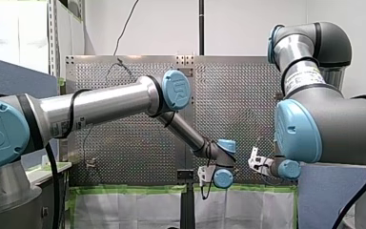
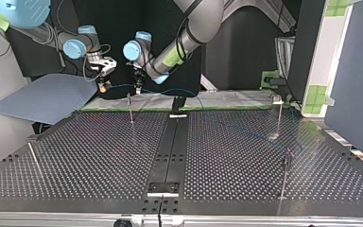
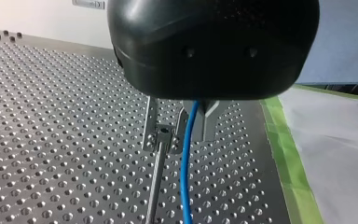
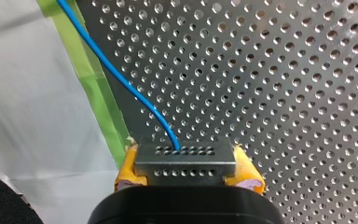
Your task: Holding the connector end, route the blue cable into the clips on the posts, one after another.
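Closest in the front view are the big joints of my arms (image 1: 9,129). Beyond them my left end effector (image 1: 204,175) and my right end effector (image 1: 255,161) hang near each other at the near edge of the tabletop (image 1: 124,143).

From the top view, the blue cable (image 2: 123,85) spans between them and runs on over the perforated plate. One post (image 2: 130,108) stands just below my left end effector.

At the left wrist, the end effector looks clenched round the cable, just beside that post's clip (image 3: 163,136). I judge this clip to be the step in hand. The span should stay taut, the cable should go squarely into the slot, and the thin post must not be dragged sideways.

At the right wrist, yellow pads (image 4: 126,170) grasp the connector (image 4: 185,161), a small perforated metal block. The cable leaves it thin, smooth, bright blue and gently curved.
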